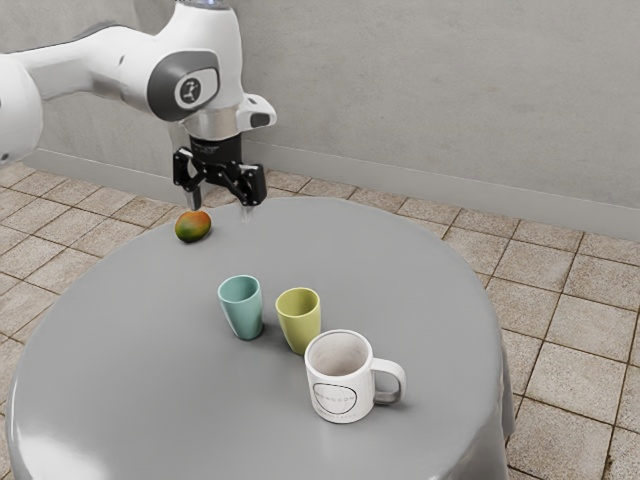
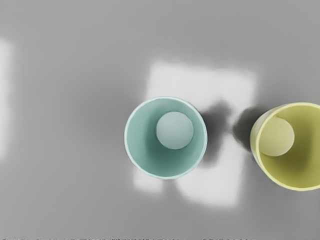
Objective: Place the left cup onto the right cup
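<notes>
Two handleless cups stand upright side by side near the middle of the round grey table. The teal cup is toward the exterior view's left and the yellow-green cup just to its right, with a small gap between them. My gripper hangs open and holds nothing, well above the table. In the wrist view I look straight down into the teal cup, with the yellow-green cup beside it.
A white mug with a handle stands in front of the yellow-green cup, close to it. A red-green mango lies near the table's far left edge, below my gripper in the exterior view. A tiled floor surrounds the table.
</notes>
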